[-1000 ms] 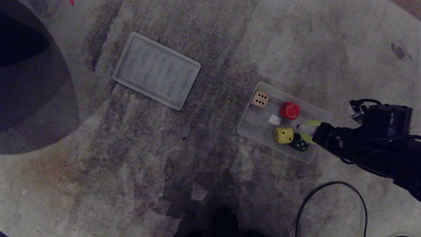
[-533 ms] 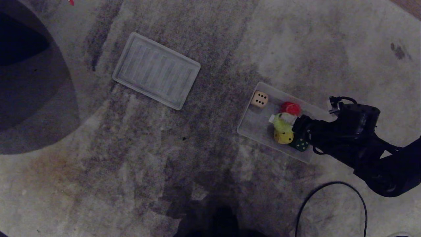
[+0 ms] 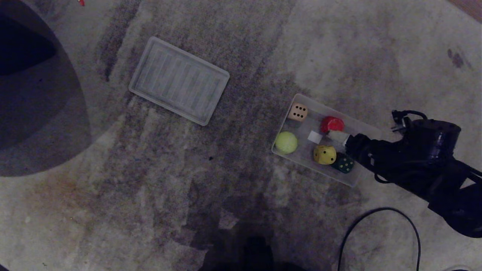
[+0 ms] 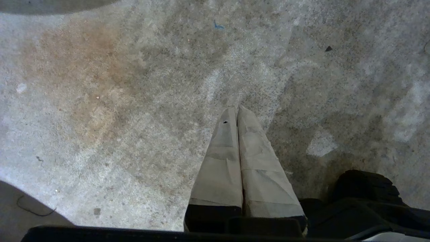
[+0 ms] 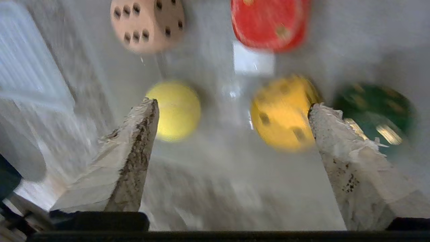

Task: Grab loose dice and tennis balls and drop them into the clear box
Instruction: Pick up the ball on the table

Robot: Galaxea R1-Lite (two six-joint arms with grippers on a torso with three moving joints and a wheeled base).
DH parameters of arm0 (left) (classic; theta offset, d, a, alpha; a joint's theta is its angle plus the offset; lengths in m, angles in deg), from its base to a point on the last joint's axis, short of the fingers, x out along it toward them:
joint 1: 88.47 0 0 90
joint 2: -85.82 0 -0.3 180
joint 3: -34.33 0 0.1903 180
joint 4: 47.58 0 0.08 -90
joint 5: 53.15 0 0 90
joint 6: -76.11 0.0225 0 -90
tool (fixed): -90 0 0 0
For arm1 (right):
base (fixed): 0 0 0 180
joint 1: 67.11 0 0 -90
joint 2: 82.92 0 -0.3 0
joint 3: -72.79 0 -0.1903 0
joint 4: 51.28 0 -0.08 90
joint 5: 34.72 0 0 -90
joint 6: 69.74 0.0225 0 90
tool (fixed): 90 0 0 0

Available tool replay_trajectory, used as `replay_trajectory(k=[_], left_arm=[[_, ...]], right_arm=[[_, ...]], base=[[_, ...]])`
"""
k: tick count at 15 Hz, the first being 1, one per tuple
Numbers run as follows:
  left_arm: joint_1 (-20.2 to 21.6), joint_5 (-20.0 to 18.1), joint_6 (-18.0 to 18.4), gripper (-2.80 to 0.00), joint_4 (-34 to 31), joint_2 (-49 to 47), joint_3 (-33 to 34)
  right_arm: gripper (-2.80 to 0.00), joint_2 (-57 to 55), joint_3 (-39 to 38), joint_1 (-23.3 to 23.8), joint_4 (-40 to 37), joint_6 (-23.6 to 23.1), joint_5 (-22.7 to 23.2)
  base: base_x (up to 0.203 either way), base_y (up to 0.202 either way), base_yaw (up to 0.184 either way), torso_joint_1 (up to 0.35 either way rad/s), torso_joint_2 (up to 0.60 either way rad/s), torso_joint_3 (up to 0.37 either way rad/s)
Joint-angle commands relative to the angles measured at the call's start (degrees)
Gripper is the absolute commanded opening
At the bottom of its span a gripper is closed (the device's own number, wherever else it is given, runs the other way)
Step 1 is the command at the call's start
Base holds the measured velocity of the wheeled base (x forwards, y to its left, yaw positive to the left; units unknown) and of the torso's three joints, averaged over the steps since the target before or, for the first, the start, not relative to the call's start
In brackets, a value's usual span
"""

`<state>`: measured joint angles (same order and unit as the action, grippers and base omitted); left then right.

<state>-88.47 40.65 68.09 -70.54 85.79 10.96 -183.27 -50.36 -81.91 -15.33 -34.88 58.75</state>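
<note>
The worn grey carpet (image 3: 226, 188) is lying mottled and patchy under everything, and a flat ribbed clear lid (image 3: 179, 80) is resting on it well away from the right tool (image 3: 340, 140). Just ahead of that tool the clear box (image 3: 367, 130) is sitting on the carpet, a shallow tray of cloudy plastic with rounded corners.

The right tool is hanging over the box's near end with its taped, frayed fingers (image 5: 131, 158) spread wide and holding nothing. A fuzzy tennis ball (image 3: 286, 142) is lying inside the box at the end farthest from the tool. To do this step well, I'd say the tool should be lifting straight up and clear of the box wall, so it isn't nudging the light tray or knocking anything out.

Beside the ball, the rounded dotted dice are looking soft-edged: the beige die (image 3: 298, 111) in the far corner, the red die (image 3: 331, 124) and the yellow die (image 3: 324, 154) close under the tool, the dark green die (image 3: 344, 164) touching the yellow one. A small white square (image 3: 314, 137) is lying flat between them.

The left tool (image 4: 238, 112) is hanging parked over bare carpet, its pale fingers pressed together.
</note>
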Motion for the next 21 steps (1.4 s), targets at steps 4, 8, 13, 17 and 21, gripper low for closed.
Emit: replay_trajectory(k=[4,8,13,17,21], left_arm=[[0.00,0.06,-0.06,-2.80,0.04,-0.06,0.09],[0.00,0.06,-0.06,-2.80,0.04,-0.06,0.09],[0.00,0.06,-0.06,-2.80,0.04,-0.06,0.09],[0.00,0.06,-0.06,-2.80,0.04,-0.06,0.09],[0.00,0.06,-0.06,-2.80,0.04,-0.06,0.09]], right_arm=[[-2.80,28.07,-10.33,1.21,-16.21,-2.30,0.04],[-2.80,50.76,-16.83,2.30,-41.26,-10.37,-0.27],[-2.80,77.81,-20.97,10.27,-69.51,-24.14,-0.43],[-2.80,92.95,-24.88,14.48,-75.54,-29.67,-2.18],[-2.80,100.37,-27.16,15.05,-76.02,-33.19,-4.05]], base=[[0.000,0.000,0.000,0.000,0.00,0.000],[0.000,0.000,0.000,0.000,0.00,0.000],[0.000,0.000,0.000,0.000,0.00,0.000],[0.000,0.000,0.000,0.000,0.00,0.000],[0.000,0.000,0.000,0.000,0.00,0.000]])
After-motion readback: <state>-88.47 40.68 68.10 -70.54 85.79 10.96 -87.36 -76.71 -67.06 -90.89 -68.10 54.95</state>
